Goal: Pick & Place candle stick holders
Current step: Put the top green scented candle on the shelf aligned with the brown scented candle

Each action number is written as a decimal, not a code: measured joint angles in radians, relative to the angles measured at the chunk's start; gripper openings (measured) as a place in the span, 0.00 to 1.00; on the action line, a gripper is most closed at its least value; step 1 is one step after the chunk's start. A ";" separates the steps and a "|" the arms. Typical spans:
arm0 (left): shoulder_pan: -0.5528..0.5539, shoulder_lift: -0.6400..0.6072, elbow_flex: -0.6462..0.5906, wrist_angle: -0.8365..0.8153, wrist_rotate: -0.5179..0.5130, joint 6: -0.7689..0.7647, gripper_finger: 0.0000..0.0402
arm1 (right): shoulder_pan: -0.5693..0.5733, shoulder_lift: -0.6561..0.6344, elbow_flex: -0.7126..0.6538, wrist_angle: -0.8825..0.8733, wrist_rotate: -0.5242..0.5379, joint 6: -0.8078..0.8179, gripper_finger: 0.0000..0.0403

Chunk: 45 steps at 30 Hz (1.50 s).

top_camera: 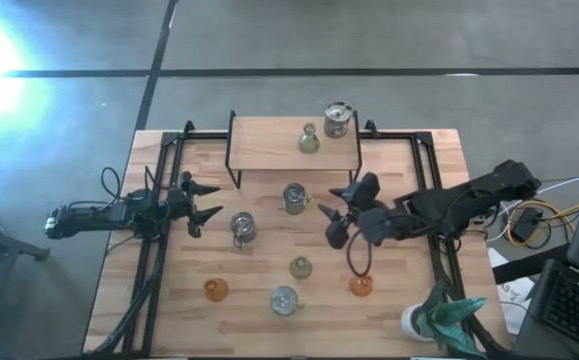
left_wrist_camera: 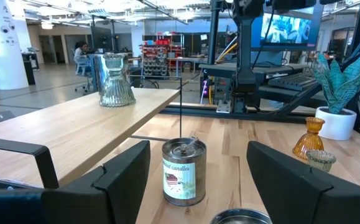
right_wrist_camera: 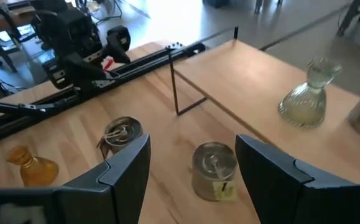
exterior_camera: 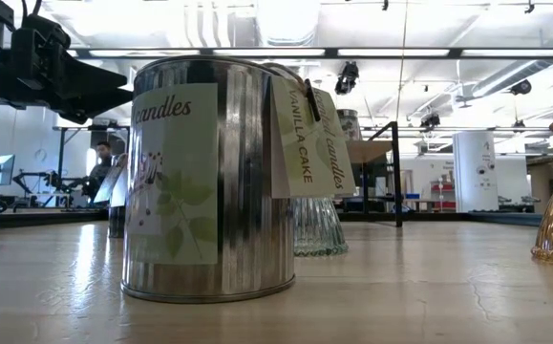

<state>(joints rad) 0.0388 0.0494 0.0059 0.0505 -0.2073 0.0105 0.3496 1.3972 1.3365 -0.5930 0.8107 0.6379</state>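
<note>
Several candle holders stand on their bases on the wooden table (top_camera: 169,300). A silvery tin (top_camera: 294,198) and another (top_camera: 242,228) stand mid-table. Toward the near edge are a pale green holder (top_camera: 300,267), two amber ones (top_camera: 216,290) (top_camera: 361,286) and a silvery tin (top_camera: 284,299). A silvery tin (top_camera: 338,120) and a pale green holder (top_camera: 309,140) stand on the raised shelf (top_camera: 269,150). My left gripper (top_camera: 217,200) is open and empty, left of the tins. My right gripper (top_camera: 329,222) is open and empty, above the table right of the middle tin (right_wrist_camera: 214,169).
A white pot with a teal plant (top_camera: 439,318) stands at the near right corner. The shelf's thin black legs (top_camera: 232,165) stand at the far middle. Black rails (top_camera: 154,260) run along both sides of the table. In the low view a labelled tin (exterior_camera: 209,177) fills the foreground.
</note>
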 joint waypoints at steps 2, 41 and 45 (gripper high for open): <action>0.000 0.000 0.000 0.000 0.000 0.000 0.68 | 0.005 0.020 0.000 0.003 0.000 0.024 0.57; 0.000 0.000 0.000 0.000 0.000 0.000 0.68 | -0.159 0.204 -0.108 -0.084 -0.114 0.353 0.98; 0.000 0.000 0.000 0.000 0.000 0.000 0.68 | -0.171 0.216 -0.141 -0.070 -0.112 0.345 0.96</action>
<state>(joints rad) 0.0391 0.0494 0.0059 0.0505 -0.2077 0.0105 0.1783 1.6128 1.1957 -0.6628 0.6986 0.9830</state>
